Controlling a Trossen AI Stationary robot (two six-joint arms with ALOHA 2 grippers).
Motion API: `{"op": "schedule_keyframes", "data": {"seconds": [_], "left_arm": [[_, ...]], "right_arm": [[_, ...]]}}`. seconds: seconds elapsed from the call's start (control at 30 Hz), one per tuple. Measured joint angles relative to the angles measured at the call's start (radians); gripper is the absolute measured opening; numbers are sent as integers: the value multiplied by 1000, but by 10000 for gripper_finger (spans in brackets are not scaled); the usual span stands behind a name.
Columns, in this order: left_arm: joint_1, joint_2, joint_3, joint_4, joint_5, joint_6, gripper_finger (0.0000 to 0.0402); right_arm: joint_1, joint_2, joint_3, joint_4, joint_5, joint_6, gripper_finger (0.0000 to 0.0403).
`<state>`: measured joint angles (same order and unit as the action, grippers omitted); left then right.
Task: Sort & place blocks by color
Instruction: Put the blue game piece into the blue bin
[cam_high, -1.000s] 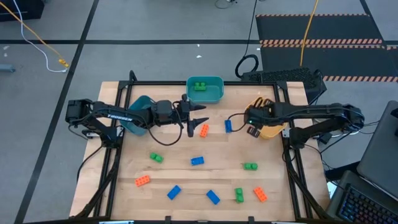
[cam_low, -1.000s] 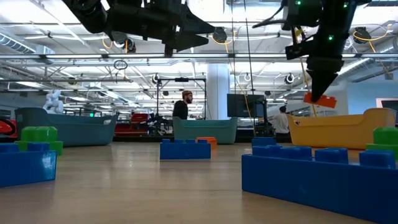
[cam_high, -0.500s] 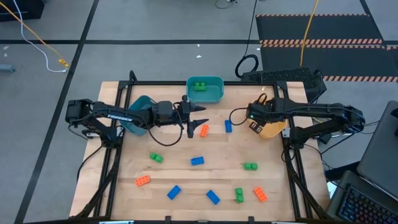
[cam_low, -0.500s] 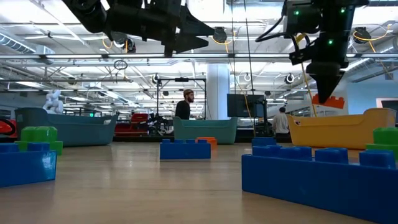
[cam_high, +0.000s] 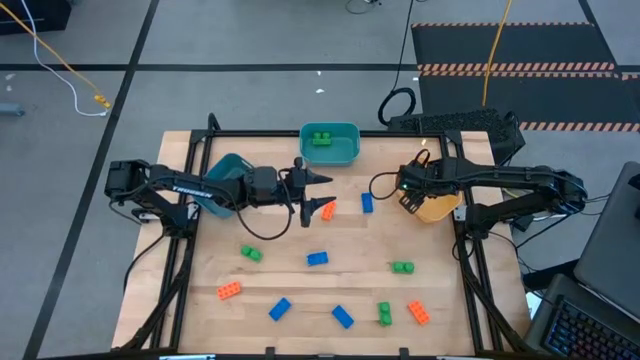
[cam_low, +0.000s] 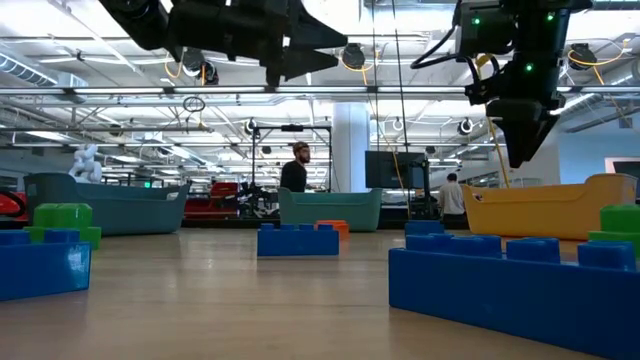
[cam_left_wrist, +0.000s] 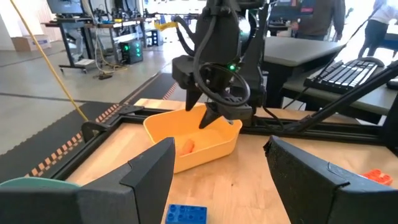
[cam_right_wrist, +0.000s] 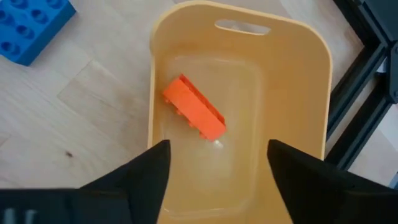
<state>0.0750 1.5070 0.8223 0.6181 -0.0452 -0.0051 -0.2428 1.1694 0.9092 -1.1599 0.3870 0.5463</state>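
Your bench (cam_high: 300, 295) is pale wood planking with visible grain, framed by black rails.

At the far left a smooth teal plastic bin (cam_high: 228, 172) sits partly under the left arm. The left tool (cam_high: 322, 192) hangs above the bench beside it, its dark angular fingers (cam_left_wrist: 149, 171) spread and holding nothing; an orange block (cam_high: 328, 209) lies just below its tip.

At far centre a second teal bin (cam_high: 330, 145), rounded at the corners, holds a green studded block (cam_high: 321, 138).

Loose studded blocks lie scattered over the near half of the bench: a green one (cam_high: 250, 254) and an orange one (cam_high: 229, 291) to the left, blue ones (cam_high: 317, 258) in the middle, green (cam_high: 402, 267) and orange (cam_high: 418, 313) to the right.

On the right, the right tool (cam_high: 408, 196) hovers over the orange-yellow bin (cam_right_wrist: 292, 81), a glossy rounded tub with a slotted handle. Its fingers (cam_right_wrist: 146, 174) stand apart, empty. An orange block (cam_right_wrist: 194, 116) lies tilted on the bin's floor.

Beyond the bench the low view shows an open hall with ceiling trusses, strip lights and people standing far off. The floor is grey, with a striped black mat at far right.
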Motion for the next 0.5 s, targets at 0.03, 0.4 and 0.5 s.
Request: {"op": "schedule_keyframes", "data": {"seconds": [0.03,0.4,0.5], "left_arm": [[0,0,0,-1,0,0,255],[-26,-23,-1,-50,0,-21,255],[-39,-79,-1,-122,0,-25,255]], "right_arm": [[0,0,0,2,1,-1,277],[11,-18,-2,144,-108,28,295],[26,-21,-1,280,-201,41,289]]}}
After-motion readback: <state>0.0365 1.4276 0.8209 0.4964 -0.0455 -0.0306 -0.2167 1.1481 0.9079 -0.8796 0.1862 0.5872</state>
